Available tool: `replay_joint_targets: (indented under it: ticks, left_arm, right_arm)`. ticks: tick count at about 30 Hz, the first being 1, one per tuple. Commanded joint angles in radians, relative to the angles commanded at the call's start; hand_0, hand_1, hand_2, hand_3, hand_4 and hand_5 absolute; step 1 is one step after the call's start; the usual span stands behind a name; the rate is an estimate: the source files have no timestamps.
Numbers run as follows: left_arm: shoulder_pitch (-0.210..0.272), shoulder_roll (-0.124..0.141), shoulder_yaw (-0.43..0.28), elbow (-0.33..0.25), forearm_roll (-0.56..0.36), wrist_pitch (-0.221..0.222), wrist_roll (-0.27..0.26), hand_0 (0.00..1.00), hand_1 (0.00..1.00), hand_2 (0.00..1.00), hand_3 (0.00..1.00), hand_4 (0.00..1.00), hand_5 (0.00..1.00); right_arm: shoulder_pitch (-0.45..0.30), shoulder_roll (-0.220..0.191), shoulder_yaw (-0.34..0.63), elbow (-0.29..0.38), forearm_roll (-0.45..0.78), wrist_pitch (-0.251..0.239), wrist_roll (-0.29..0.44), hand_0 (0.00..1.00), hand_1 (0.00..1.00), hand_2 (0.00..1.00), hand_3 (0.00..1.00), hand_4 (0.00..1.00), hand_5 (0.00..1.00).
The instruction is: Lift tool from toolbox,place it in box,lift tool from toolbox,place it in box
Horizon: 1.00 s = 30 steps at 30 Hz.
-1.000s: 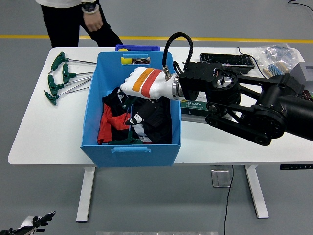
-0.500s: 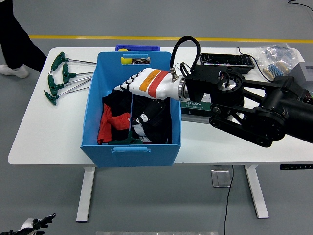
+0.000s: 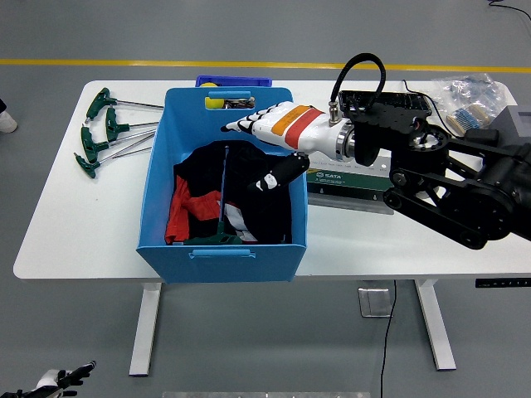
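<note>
The right robot hand (image 3: 264, 133), white with an orange-red band at the wrist, hangs over the upper right part of the blue box (image 3: 158, 178), its fingers (image 3: 241, 125) extended toward the left of the frame and spread, the dark thumb (image 3: 275, 176) angled downward; it grips nothing. Its black arm (image 3: 448, 178) enters from the right edge of the frame and crosses the right half of the white desk (image 3: 75, 224). Inside the box, below and left of the hand, lies a T-handle tool (image 3: 222, 199) with a green handle near the box's front wall and a thin shaft running up toward the far wall; it rests on red and black material (image 3: 192, 203) that covers the box floor. Just beyond the box's far wall, at the upper centre of the frame, stands a smaller dark blue bin (image 3: 234, 81) with a yellow object (image 3: 214, 103) beside it. Under the forearm, just right of the box, a green case (image 3: 340, 178) lies on the desk, and behind it an open black toolbox tray (image 3: 390, 101). At the upper left of the desk, well apart from the box, four green T-handle wrenches (image 3: 104, 133) lie side by side, shafts pointing right. A clear bag of small parts (image 3: 469, 95) sits at the upper right of the desk. The left robot hand (image 3: 50, 381) shows only partly at the lower left corner of the frame, below desk level, and it is open, its fingers extended.
</note>
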Motion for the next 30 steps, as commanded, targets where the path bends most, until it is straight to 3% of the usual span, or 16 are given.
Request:
replay_joint_targets:
  ticks: [9,19,21,22,26,27,28,30]
  left_arm:
    - [0.003,-0.002,0.003,0.000,-0.009,0.000,-0.003,0.874,0.797,0.775,0.600,0.711,0.556]
    - [0.004,-0.003,0.052,0.000,-0.063,0.002,-0.019,0.869,0.796,0.776,0.600,0.710,0.556]
    - [0.004,-0.002,0.061,0.000,-0.071,0.003,-0.022,0.869,0.796,0.776,0.600,0.710,0.556]
    - [0.004,-0.002,0.061,0.000,-0.071,0.004,-0.023,0.867,0.796,0.776,0.599,0.710,0.558]
    - [0.006,-0.002,0.071,0.000,-0.084,0.006,-0.027,0.867,0.796,0.776,0.599,0.710,0.558]
    - [0.007,-0.002,0.073,0.000,-0.086,0.006,-0.028,0.867,0.796,0.776,0.599,0.710,0.558]
    - [0.008,-0.002,0.074,0.000,-0.087,0.007,-0.028,0.866,0.795,0.776,0.599,0.710,0.557]
    - [0.010,-0.003,0.078,0.000,-0.089,0.007,-0.029,0.866,0.795,0.776,0.599,0.710,0.557]
  right_arm:
    - [-0.110,-0.141,0.147,0.025,0.184,-0.040,0.025,0.817,0.814,0.927,0.961,0.925,0.601]
    - [-0.319,-0.295,0.331,0.115,0.594,-0.045,0.077,0.826,0.833,0.898,0.915,0.953,0.648]
    - [-0.363,-0.312,0.369,0.132,0.674,-0.044,0.085,0.826,0.833,0.898,0.915,0.953,0.648]
    - [-0.383,-0.317,0.386,0.139,0.707,-0.045,0.088,0.830,0.836,0.893,0.910,0.993,0.731]
    - [-0.492,-0.325,0.478,0.170,0.844,-0.063,0.101,0.830,0.836,0.893,0.910,0.993,0.731]
    - [-0.516,-0.323,0.499,0.175,0.855,-0.065,0.101,0.830,0.836,0.893,0.910,0.993,0.731]
    - [-0.542,-0.320,0.521,0.180,0.860,-0.069,0.101,0.834,0.840,0.890,0.909,0.998,0.804]
    - [-0.601,-0.306,0.575,0.193,0.866,-0.076,0.099,0.834,0.840,0.890,0.909,0.998,0.804]
